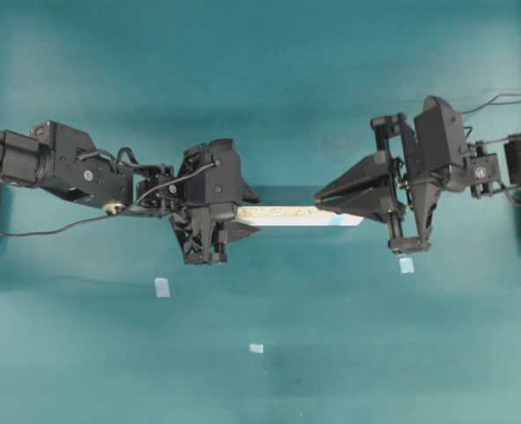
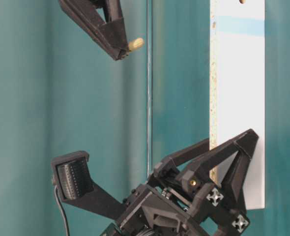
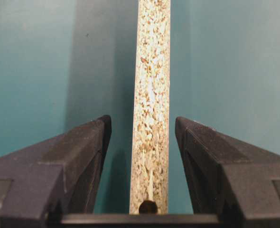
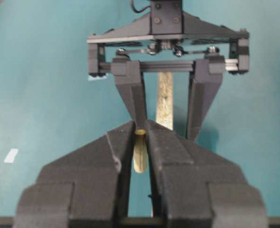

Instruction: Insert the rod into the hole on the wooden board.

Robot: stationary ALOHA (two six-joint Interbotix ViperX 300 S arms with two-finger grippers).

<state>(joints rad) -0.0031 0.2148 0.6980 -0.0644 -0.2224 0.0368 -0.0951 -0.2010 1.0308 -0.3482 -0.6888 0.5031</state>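
**Rod pinched aloft, board straddled, hole unfilled**

Nearest the tabletop's (image 3: 35, 57) left edge: left claw (image 3: 141, 121) set astride one end of the wooden board (image 3: 152, 71), partly open, one finger on each side. Slivers of teal visible between each finger and the speckled edge in both wrist views; no contact to be seen. Down between the fingers, close to the claw's base, a plain dark hole (image 3: 148, 207) in that speckled edge.

Further out: board standing on its narrow side, speckled edge up and white face outward, stretched across the tabletop's middle toward the right edge. Near its far end, a light-blue band (image 2: 241, 25) across the white face, and just past it the hole (image 2: 242, 1), cut off by the top of the table-level view.

Short of that end: right claw (image 4: 140, 129) clamped tight on the rod (image 4: 140, 161), with the cream peg poking out from between the fingertips. Rod held clear of the board, off to one side of its speckled edge and well apart from the hole.

Scattered toward one long edge of the tabletop: small pale tape squares (image 1: 162, 286).
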